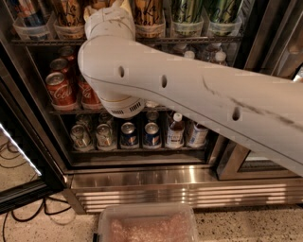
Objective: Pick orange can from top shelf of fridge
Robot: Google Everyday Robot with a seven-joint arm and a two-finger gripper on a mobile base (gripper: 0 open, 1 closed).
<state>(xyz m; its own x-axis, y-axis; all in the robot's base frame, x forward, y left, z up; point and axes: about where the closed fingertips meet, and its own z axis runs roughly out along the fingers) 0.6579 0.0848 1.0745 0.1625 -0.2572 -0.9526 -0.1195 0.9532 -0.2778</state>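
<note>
Orange cans are standing in clear trays on the top shelf of the fridge, left of the green cans. The white arm is reaching across the open front, and the gripper is sitting among those cans at the upper edge. Whether it is gripping anything cannot be told. Red cola cans are standing one rack lower.

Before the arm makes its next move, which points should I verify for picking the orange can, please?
1. Fridge open, shelves reachable: ok.
2. Gripper at the height of the top shelf, at the view's upper edge: ok.
3. Orange can upright in its tray beside the gripper: ok.
4. Hold on a can: cannot tell, the wrist hides it.
5. Green cans apart from the gripper: ok.
</note>
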